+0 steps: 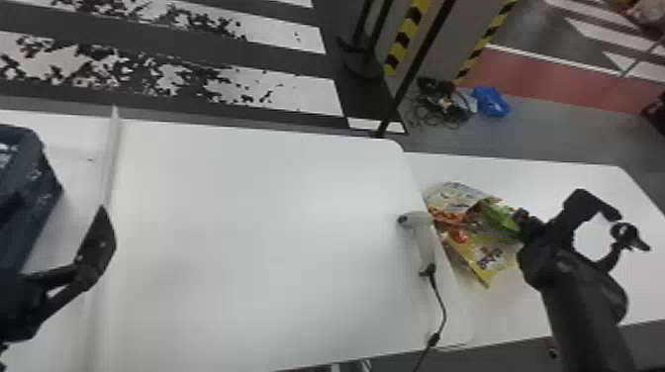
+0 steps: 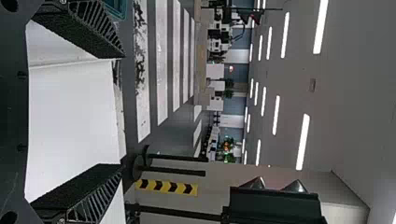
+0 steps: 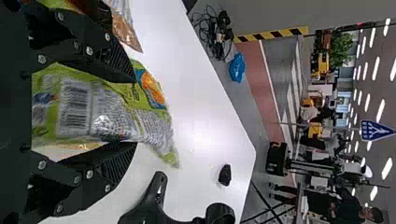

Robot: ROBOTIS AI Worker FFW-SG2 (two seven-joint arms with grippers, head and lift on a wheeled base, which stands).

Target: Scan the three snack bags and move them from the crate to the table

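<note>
The right gripper [image 1: 537,235] is at the heap of snack bags [image 1: 487,255] on the white surface [image 1: 584,302] at the right. In the right wrist view, a green snack bag [image 3: 105,105] has its barcode [image 3: 74,107] showing and spans the space within the gripper; whether it is gripped cannot be told. More bag edges crowd in beside it. The handheld scanner [image 1: 423,237] lies just left of the heap, cable [image 1: 443,302] trailing toward the robot. The left gripper [image 1: 94,247] is spread, holding nothing, near the dark blue crate [image 1: 37,193].
</note>
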